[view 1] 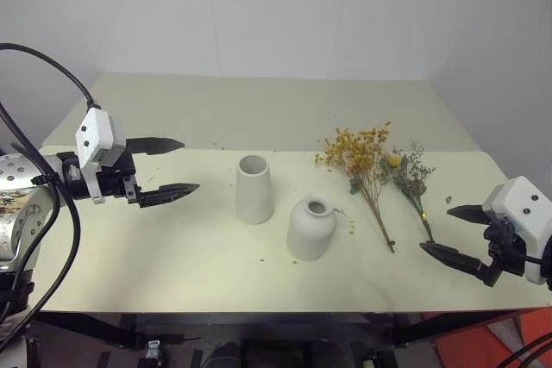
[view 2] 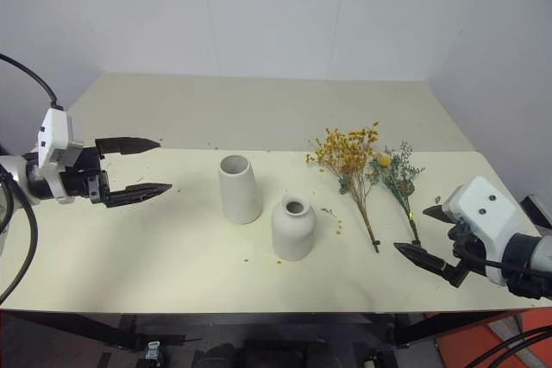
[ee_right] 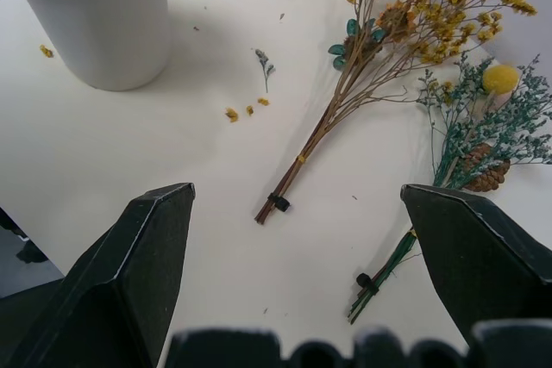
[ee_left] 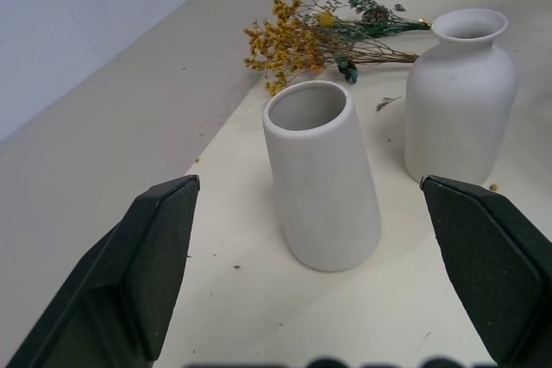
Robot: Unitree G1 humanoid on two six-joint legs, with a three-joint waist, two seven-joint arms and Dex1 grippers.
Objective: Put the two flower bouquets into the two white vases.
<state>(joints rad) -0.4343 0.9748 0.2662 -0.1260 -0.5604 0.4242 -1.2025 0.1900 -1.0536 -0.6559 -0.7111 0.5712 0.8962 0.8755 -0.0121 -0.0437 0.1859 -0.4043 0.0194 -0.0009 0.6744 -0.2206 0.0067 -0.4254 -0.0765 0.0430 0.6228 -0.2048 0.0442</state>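
Observation:
Two white vases stand mid-table: a taller tapered cone vase (view 1: 254, 188) and, right of it and nearer, a rounder bottle vase (view 1: 310, 227). Both are empty. Right of them two bouquets lie flat, blossoms toward the far side: a mustard-yellow bouquet (view 1: 358, 157) and a grey-green bouquet (view 1: 410, 174) with a yellow ball flower. My left gripper (view 1: 191, 165) hovers open left of the cone vase (ee_left: 323, 178), pointing at it. Over the table's right front, my right gripper (view 1: 435, 228) is open just beyond the stem ends (ee_right: 274, 204), holding nothing.
The cream table (view 1: 172, 256) has a separate, lower surface behind it, against white walls. Small flower crumbs (ee_right: 241, 112) are scattered near the vases. A black cable (view 1: 52, 66) loops over my left arm. The table's front edge lies close below my right gripper.

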